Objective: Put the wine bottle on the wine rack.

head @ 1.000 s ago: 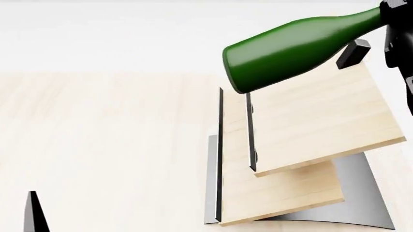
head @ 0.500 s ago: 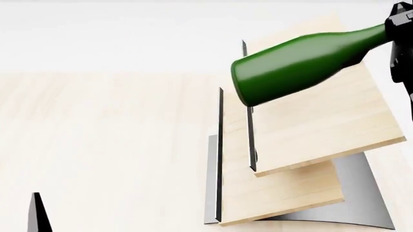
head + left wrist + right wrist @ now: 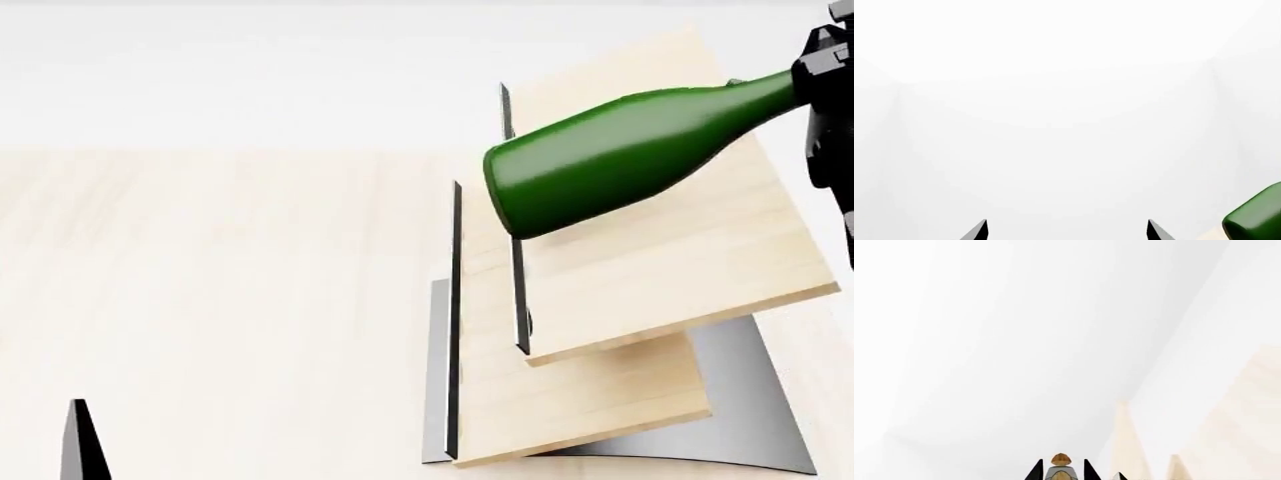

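The dark green wine bottle (image 3: 614, 150) lies almost level in the air, just above the upper pale board of the wine rack (image 3: 667, 260). Its base points left and its neck points right. My right gripper (image 3: 811, 85) is shut on the neck at the right edge of the head view. In the right wrist view the cork-coloured top (image 3: 1061, 460) shows between the two dark fingertips of the right gripper (image 3: 1061, 472). My left gripper (image 3: 1067, 231) is open and holds nothing. One of its fingertips (image 3: 80, 440) shows low at the left, far from the rack. The bottle's base (image 3: 1257, 217) shows in the left wrist view.
The rack's lower board (image 3: 587, 400) and curved grey metal base (image 3: 754, 400) stand on a pale wood table (image 3: 200, 300). Thin dark edges (image 3: 455, 320) run along the boards' left sides. A white wall lies behind.
The bottle has come down and slightly right toward the upper board. It now covers the small black block that showed a second ago. The left fingertip has barely moved.
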Controlling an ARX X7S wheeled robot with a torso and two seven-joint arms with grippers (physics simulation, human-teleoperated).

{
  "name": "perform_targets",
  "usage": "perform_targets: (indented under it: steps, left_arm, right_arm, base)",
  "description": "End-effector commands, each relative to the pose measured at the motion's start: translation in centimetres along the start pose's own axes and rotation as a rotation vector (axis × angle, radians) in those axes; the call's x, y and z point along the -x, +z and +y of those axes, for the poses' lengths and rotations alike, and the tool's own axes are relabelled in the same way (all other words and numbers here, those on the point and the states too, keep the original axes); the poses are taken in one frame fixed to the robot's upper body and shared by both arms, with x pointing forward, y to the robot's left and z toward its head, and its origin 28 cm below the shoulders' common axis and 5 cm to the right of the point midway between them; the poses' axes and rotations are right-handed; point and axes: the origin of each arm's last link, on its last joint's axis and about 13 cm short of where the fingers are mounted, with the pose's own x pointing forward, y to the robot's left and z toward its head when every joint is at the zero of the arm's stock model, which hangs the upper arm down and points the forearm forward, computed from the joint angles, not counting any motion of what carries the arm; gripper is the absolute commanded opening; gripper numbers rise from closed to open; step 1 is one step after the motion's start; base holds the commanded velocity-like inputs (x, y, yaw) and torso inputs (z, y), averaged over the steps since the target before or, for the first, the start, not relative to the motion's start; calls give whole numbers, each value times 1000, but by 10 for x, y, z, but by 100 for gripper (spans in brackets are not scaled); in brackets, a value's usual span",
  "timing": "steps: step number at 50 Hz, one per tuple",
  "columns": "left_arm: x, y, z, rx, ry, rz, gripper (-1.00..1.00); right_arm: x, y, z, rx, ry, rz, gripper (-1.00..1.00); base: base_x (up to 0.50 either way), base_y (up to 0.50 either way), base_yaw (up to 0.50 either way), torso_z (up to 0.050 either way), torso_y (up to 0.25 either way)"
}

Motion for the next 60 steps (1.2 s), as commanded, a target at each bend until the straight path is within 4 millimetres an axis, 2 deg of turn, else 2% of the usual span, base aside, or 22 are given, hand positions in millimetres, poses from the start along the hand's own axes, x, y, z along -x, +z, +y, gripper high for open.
perform_targets:
  steps: [1, 36, 37, 60]
  left_arm:
    - [0, -1, 0, 0, 0, 2, 100]
    - [0, -1, -1, 1, -4, 4, 100]
    - [0, -1, -1, 0, -4, 4, 100]
    - [0, -2, -1, 0, -1, 2, 100]
  right_arm:
    - [-2, 4, -1, 21, 24, -24, -100]
    - [0, -1, -9, 4, 32, -10, -100]
    - [0, -2, -10, 5, 33, -8, 100]
    - [0, -4, -12, -4, 34, 1, 100]
  base:
    - [0, 0, 0, 0, 0]
    - [0, 0, 0, 0, 1]
    - [0, 0, 0, 0, 0]
    - [0, 0, 0, 0, 0]
